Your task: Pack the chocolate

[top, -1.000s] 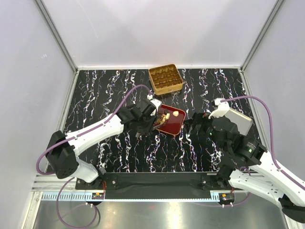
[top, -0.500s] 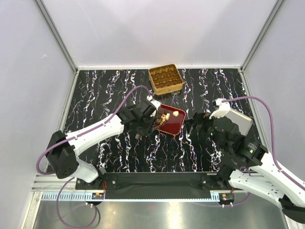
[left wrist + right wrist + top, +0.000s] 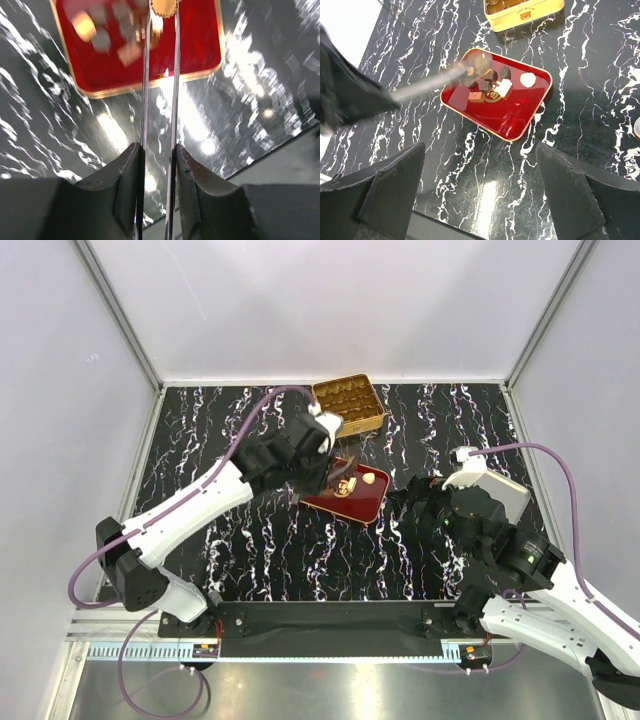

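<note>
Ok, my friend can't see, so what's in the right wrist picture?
A glossy red tray on a black marbled table holds a few small chocolates. The left gripper, blurred, reaches over the tray's far corner, pinching one piece, and a gold tin sits beyond.

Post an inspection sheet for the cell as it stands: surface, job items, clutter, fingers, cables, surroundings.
surface: black marbled table, glossy, with glare patches.
job's things: red tray holds loose chocolates; gold tin sits behind it with its cells empty; one gold-cupped piece is at the left tips.
clutter: a pale round edge at the right wrist view's border, cannot tell what.
grippers: left fingers shut on the cupped piece, over the tray; right fingers open, holding nothing, right of the tray.
cables: left cable and right cable, purple, arching above the arms.
surroundings: plain pale walls with a metal frame; nothing else seen.
</note>
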